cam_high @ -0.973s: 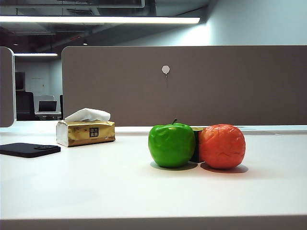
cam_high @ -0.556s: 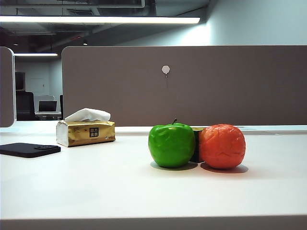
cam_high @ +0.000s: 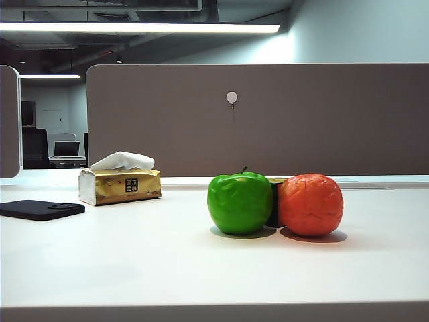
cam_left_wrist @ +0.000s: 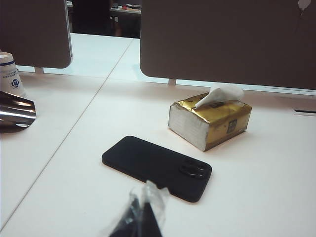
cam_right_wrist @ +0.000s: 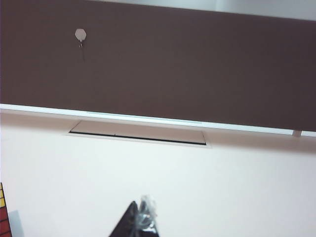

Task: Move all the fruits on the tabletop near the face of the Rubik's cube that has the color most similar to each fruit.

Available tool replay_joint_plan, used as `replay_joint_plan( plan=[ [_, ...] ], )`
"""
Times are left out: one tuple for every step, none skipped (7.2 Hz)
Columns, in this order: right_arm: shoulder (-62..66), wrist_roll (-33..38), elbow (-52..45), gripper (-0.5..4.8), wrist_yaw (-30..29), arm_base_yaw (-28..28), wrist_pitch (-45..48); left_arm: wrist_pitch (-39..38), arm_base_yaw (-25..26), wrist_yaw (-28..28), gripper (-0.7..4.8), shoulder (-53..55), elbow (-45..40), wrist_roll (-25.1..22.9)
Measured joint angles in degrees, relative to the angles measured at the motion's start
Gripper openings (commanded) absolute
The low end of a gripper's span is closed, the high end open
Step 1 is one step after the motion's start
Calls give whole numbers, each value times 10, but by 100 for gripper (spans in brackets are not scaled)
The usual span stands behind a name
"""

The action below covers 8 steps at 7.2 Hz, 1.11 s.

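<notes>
While the cube [cam_high: 274, 202] sits nearly hidden on the white tabletop [cam_high: 167, 261], only a dark sliver of it with a yellowish top shows between the two fruits. Just left of the cube, touching or nearly so, stands the glossy green apple [cam_high: 240, 202], faceted and round with a short dark stem. Just right of the cube rests the wrinkled orange [cam_high: 310, 204], matte and orange-red. Well left of the cube and farther back lies a gold foil tissue box [cam_high: 119, 186] with a white tissue puffing from its top; a flat black phone [cam_high: 40, 209] lies farther left still.

Neither arm shows in the exterior view. The left gripper [cam_left_wrist: 140, 217] hangs above the table near the phone [cam_left_wrist: 157, 167] and box [cam_left_wrist: 210, 122], its tips wrapped in crinkled clear plastic and drawn together. The right gripper [cam_right_wrist: 139, 222] hovers over bare table, its dark tips also pressed together, holding nothing; a red and yellow corner of the cube [cam_right_wrist: 3, 217] peeks in at the frame edge.
</notes>
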State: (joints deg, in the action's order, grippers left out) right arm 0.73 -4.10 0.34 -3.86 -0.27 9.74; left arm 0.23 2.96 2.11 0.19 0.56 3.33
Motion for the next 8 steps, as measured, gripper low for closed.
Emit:
replay_joint_plan(
  plan=[
    [0,0,0,-1,2,0,-3,0,0,0,-5,0,0,0],
    [0,0,0,0,30,0,-3,0,0,3,-5,0,0,0],
    [0,1,0,0,39,0,-3,0,0,3,-5,0,0,0],
    [0,1,0,0,39,0,-3,0,0,3,-5,0,0,0],
    [0,0,0,0,39,0,-3,0,0,3,-5,0,0,0],
    [0,1,0,0,39,0,-3,0,0,3,-5,0,0,0],
    [0,1,0,0,39,0,-3,0,0,3,-5,0,0,0],
    [0,0,0,0,39,0,-3,0,0,3,-5,0,0,0]
  ],
)
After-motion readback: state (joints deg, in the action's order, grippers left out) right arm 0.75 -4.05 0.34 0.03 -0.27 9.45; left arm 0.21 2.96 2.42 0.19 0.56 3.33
